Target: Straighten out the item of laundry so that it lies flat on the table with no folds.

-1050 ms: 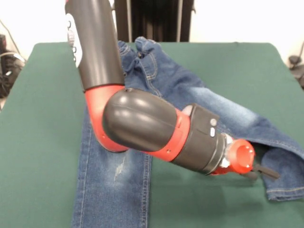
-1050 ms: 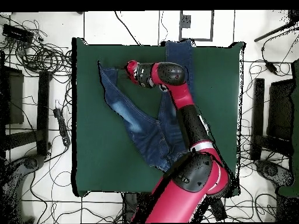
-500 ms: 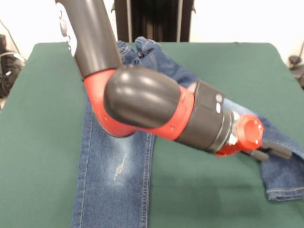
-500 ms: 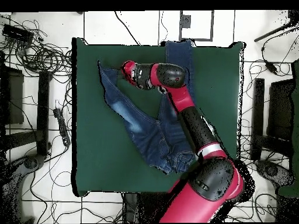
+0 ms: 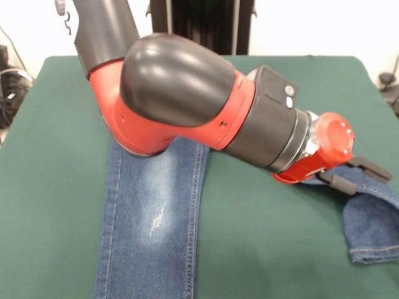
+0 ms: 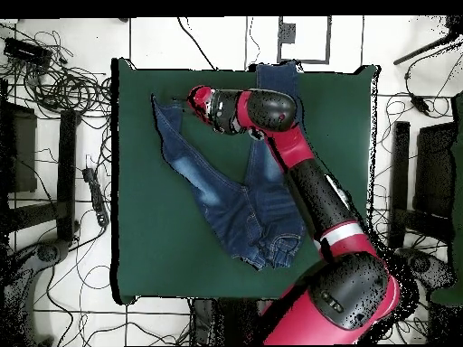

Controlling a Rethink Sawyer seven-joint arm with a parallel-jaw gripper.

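The item of laundry [image 5: 149,212] is a pair of blue jeans lying on the green table [image 5: 268,249]. One leg runs straight toward the front edge. The other leg [image 5: 374,218] angles off to the right, its hem end rumpled and doubled over. My gripper [image 5: 354,175] hovers just above that right leg, open, with nothing between its black fingers. From overhead the jeans [image 6: 226,203] form a V, with the gripper [image 6: 188,98] near the tip of the left leg. My arm hides the waist in the front view.
In the overhead view the straight leg [image 6: 276,77] reaches the table's [image 6: 145,226] top edge and hangs over it. Tangled cables [image 6: 54,81] and dark stands surround the table on the floor.
The gripper has risen from low beside the right leg's hem and shifted slightly right. The arm's elbow has swung up and closer to the front camera. The jeans have not moved.
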